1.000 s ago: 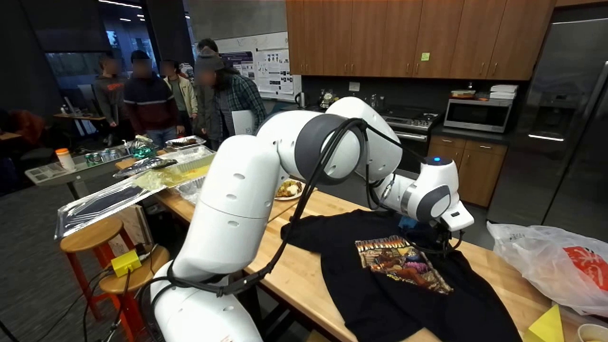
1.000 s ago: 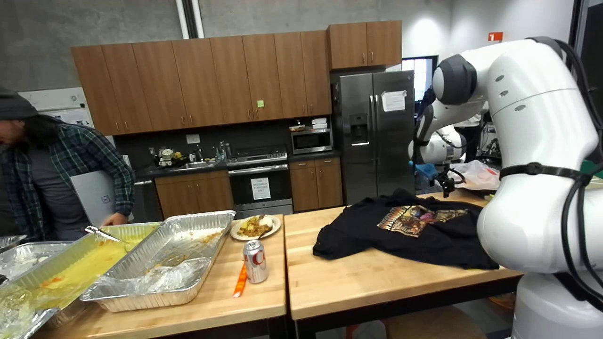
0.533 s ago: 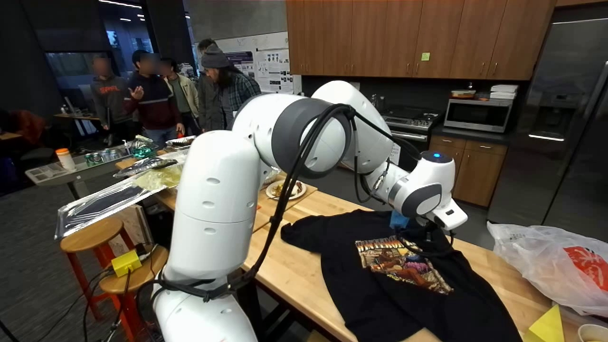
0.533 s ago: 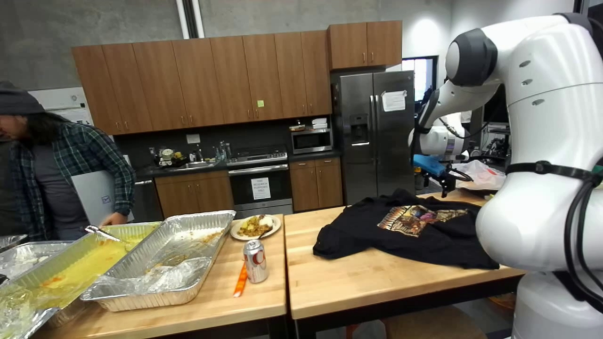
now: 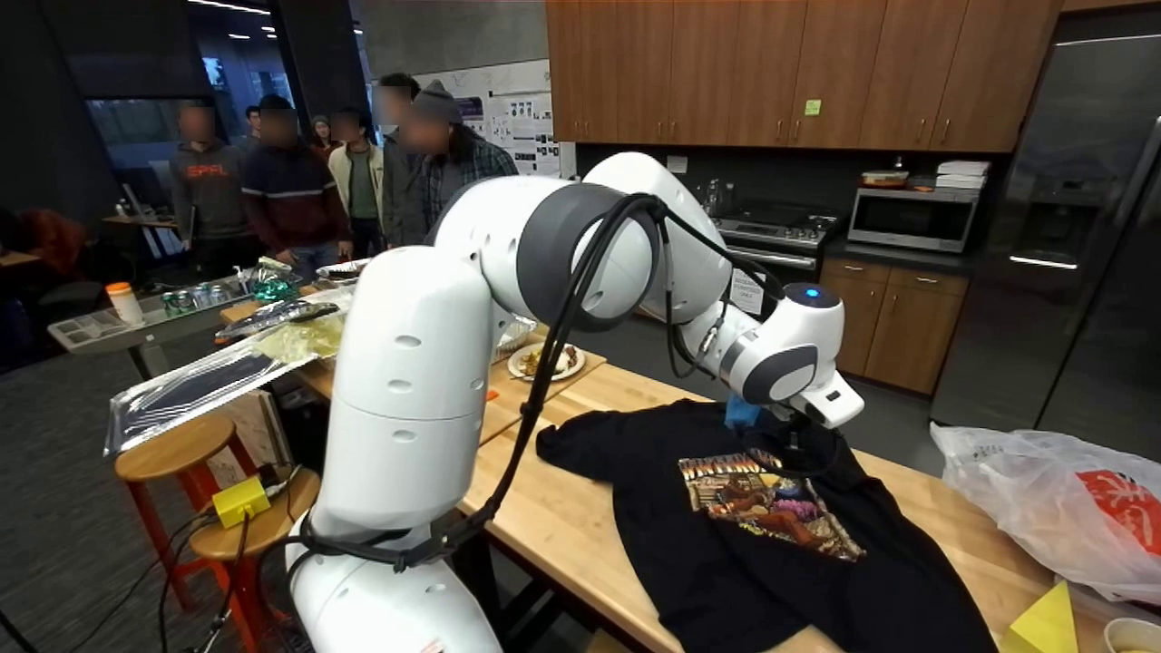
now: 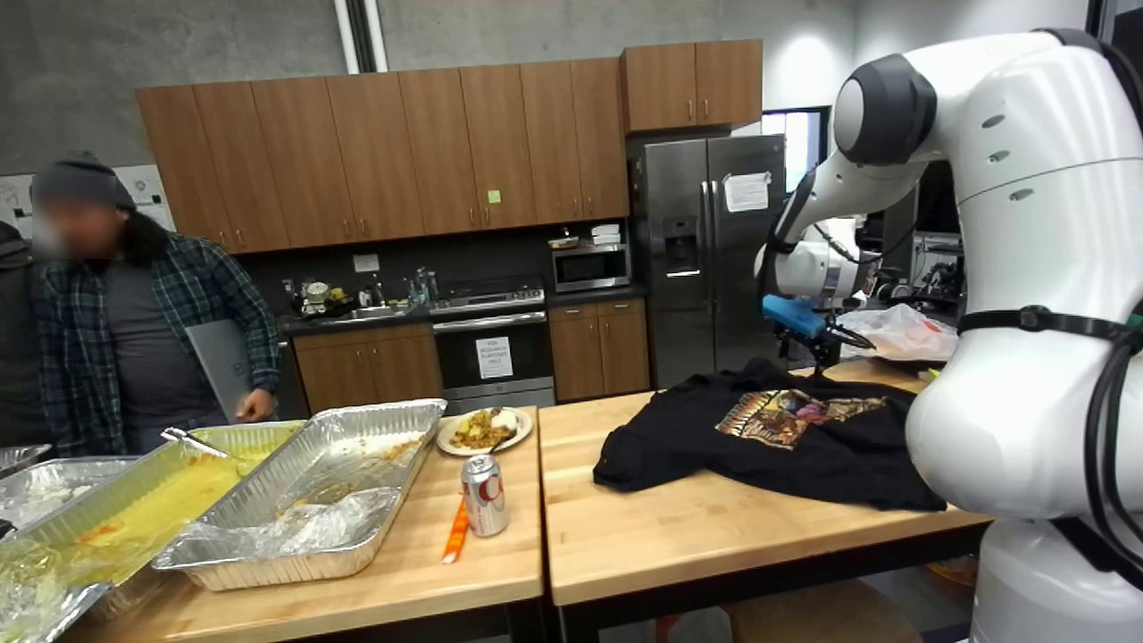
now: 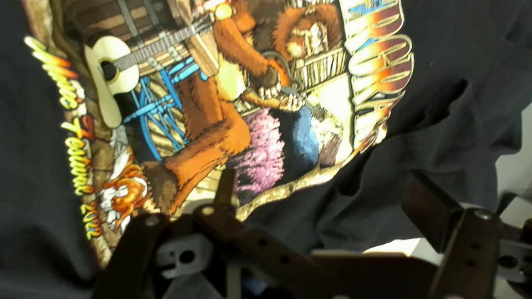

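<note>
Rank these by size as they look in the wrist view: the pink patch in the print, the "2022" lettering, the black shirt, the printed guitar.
1. Black shirt, filling most of the view
2. Printed guitar, taken whole
3. Pink patch
4. "2022" lettering

The shirt (image 5: 726,558) is matt, rumpled cloth with a smooth print (image 7: 232,108), and the gripper (image 7: 322,191), from 4 to 7 o'clock in the wrist view, is dull-finished with some grey metal. In an exterior view, a thin, wrinkled plastic bag (image 5: 1034,508) lies at 3 o'clock from the shirt, the smooth, faintly glossy robot arm (image 5: 417,390) at 10. In an exterior view, smooth wood forms the tabletop (image 6: 643,545), with a shiny foil tray (image 6: 286,572) and glossy metal can (image 6: 485,500) at the shirt's 9 o'clock.
</note>
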